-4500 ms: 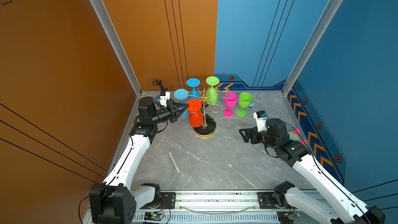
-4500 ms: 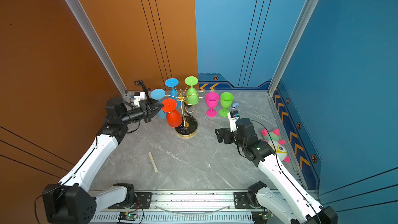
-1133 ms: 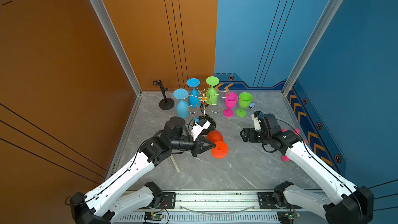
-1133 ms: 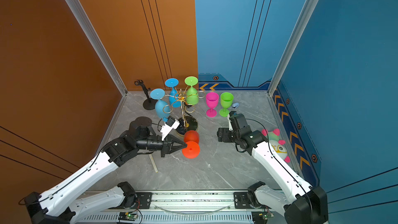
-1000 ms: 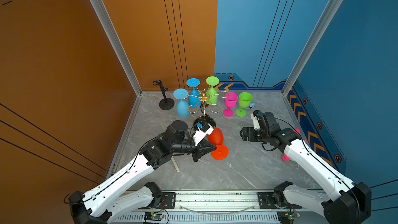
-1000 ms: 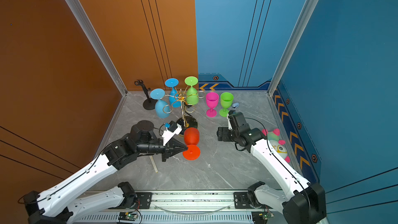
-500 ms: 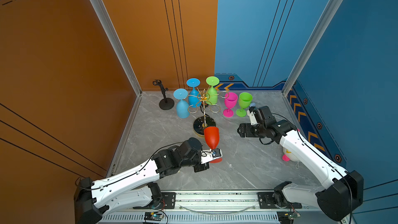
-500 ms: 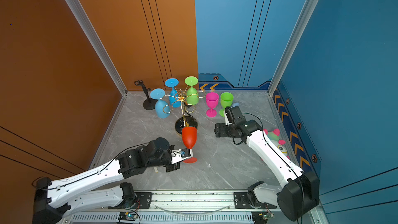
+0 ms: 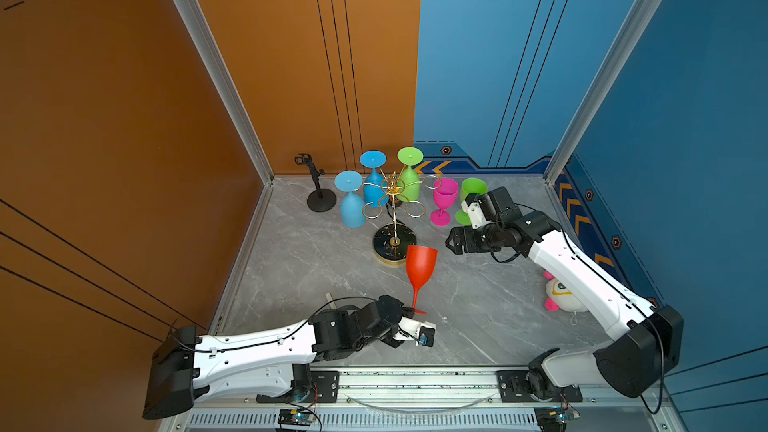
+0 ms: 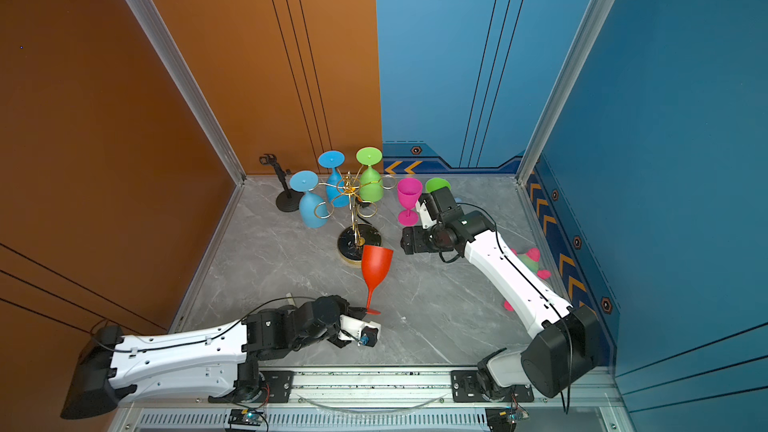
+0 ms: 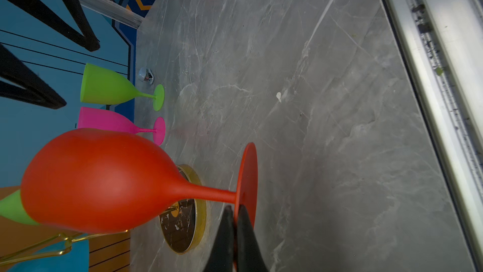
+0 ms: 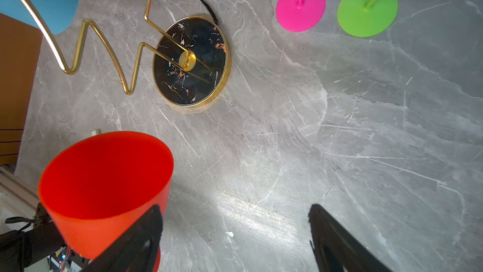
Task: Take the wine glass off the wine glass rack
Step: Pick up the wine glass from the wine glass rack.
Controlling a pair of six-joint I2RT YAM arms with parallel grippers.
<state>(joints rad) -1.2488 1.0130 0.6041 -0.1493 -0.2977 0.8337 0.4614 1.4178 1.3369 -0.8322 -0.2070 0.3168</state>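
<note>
The red wine glass [image 9: 420, 268] [image 10: 376, 268] is upright in front of the wine glass rack [image 9: 394, 243] [image 10: 358, 243], off its gold rings. My left gripper [image 9: 409, 313] [image 10: 363, 311] is shut on the rim of the glass's round foot, as the left wrist view shows [image 11: 234, 209]. The foot is held clear above the table. My right gripper [image 9: 451, 243] [image 10: 405, 245] hovers open to the right of the rack's base, empty [image 12: 234, 213], with the red bowl [image 12: 104, 179] beside one finger.
Two blue glasses [image 9: 352, 210] [image 9: 372, 189] and a green one [image 9: 409, 185] hang upside down on the rack. A pink glass [image 9: 444, 197] and a green glass [image 9: 471, 189] stand behind my right gripper. A black stand [image 9: 321, 201] is at the back left, a plush toy [image 9: 561, 295] at the right.
My left arm has turned the red glass from upside down to upright and drawn it toward the front of the table. My right gripper has moved back and left toward the rack's base.
</note>
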